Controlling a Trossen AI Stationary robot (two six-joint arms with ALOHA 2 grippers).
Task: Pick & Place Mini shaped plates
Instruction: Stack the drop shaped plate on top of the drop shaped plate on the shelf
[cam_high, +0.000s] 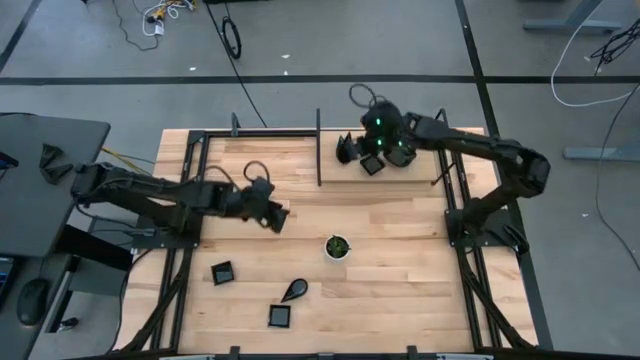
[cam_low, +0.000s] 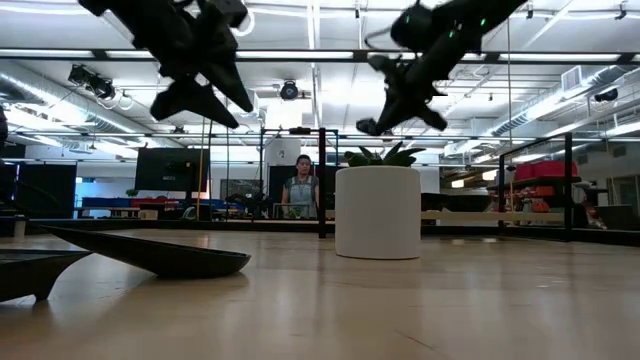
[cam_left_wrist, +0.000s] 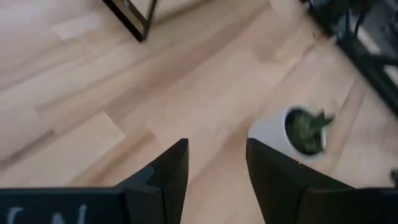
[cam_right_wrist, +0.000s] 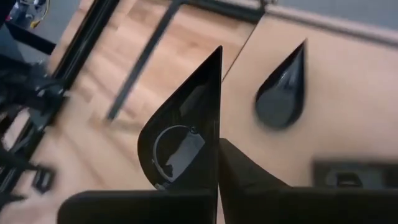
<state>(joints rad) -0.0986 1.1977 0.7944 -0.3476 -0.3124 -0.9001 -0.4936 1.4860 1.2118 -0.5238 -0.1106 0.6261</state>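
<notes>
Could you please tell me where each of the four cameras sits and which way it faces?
High: overhead, straight down; both arms.
Low: tabletop height, level across the table into the room; both arms overhead.
Left wrist: past open fingers at the white cup.
Right wrist: fingers pinching a teardrop plate.
High and left wrist share the white cup.

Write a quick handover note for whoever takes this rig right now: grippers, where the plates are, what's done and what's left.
Right gripper: shut on a glossy black teardrop plate, held above the table's far right area.
Left gripper: open, empty, over mid-table left of the small white cup with green inside.
Far right: a second teardrop plate and a black square plate.
Near edge: two square plates and one teardrop plate.
Left: set down the held plate; which pile is the goal is unclear.
</notes>
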